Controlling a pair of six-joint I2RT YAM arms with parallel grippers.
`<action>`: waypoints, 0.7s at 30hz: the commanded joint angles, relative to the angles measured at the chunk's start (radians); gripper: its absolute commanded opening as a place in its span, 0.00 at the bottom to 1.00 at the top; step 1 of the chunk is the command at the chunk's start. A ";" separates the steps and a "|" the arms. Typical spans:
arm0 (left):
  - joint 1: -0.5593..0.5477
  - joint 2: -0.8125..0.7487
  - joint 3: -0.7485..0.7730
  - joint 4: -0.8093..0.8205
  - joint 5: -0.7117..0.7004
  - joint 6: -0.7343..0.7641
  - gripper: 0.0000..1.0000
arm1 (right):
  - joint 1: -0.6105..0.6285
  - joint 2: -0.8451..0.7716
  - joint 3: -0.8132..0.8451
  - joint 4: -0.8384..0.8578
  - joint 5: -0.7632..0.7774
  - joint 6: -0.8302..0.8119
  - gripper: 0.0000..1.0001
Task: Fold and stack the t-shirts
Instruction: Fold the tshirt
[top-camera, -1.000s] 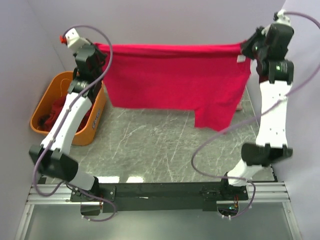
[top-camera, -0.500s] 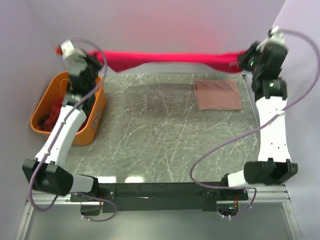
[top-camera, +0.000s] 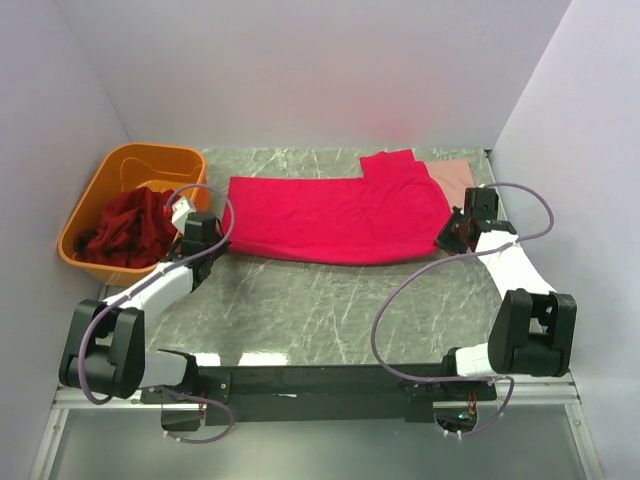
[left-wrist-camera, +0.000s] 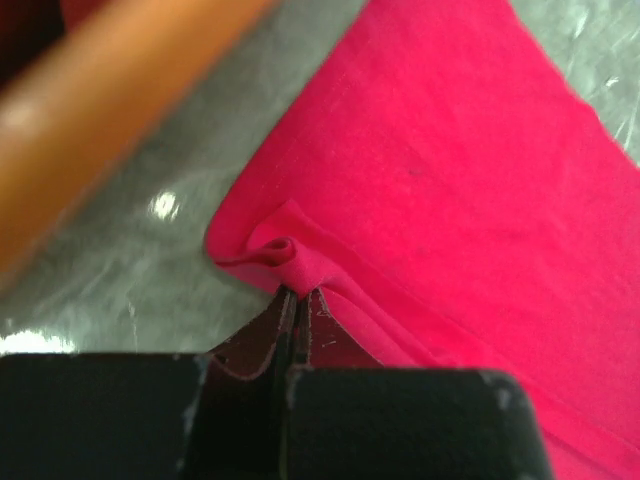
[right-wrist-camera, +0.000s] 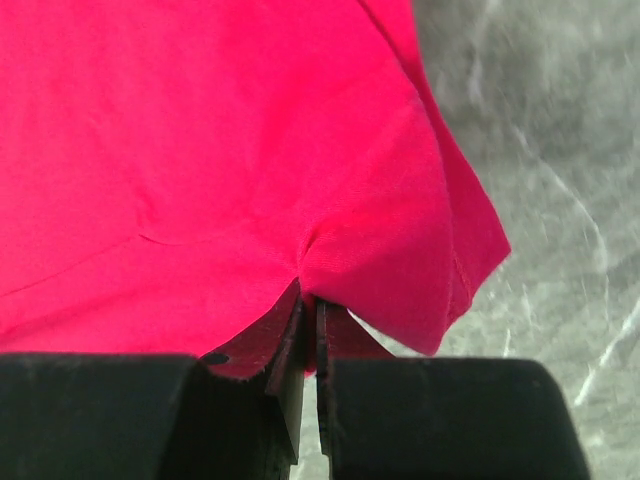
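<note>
Left gripper (left-wrist-camera: 297, 300) and right gripper (right-wrist-camera: 308, 310) each pinch the crimson shirt (top-camera: 335, 215), folded in half lengthwise; salmon shirt (top-camera: 455, 175) seemingly done; maroon shirts (top-camera: 125, 225) wait in the tub (top-camera: 150, 152).

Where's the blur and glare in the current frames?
Left wrist: the orange tub rim is a defocused smear, a small glare spot sits on the table, and the crimson shirt is sharp. Right wrist: the cloth is crisp by the right pincer, while the marble at right is soft. Top external: sharp overall, with two bright reflections at the table's near edge.
</note>
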 joint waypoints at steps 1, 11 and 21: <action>-0.003 -0.054 -0.036 -0.046 -0.049 -0.108 0.01 | -0.013 -0.055 -0.033 0.027 0.043 0.031 0.00; -0.081 -0.267 -0.116 -0.244 -0.103 -0.251 0.01 | -0.013 -0.192 -0.151 -0.073 0.088 0.044 0.00; -0.185 -0.426 -0.138 -0.598 -0.187 -0.484 0.01 | -0.013 -0.380 -0.292 -0.191 0.027 0.139 0.05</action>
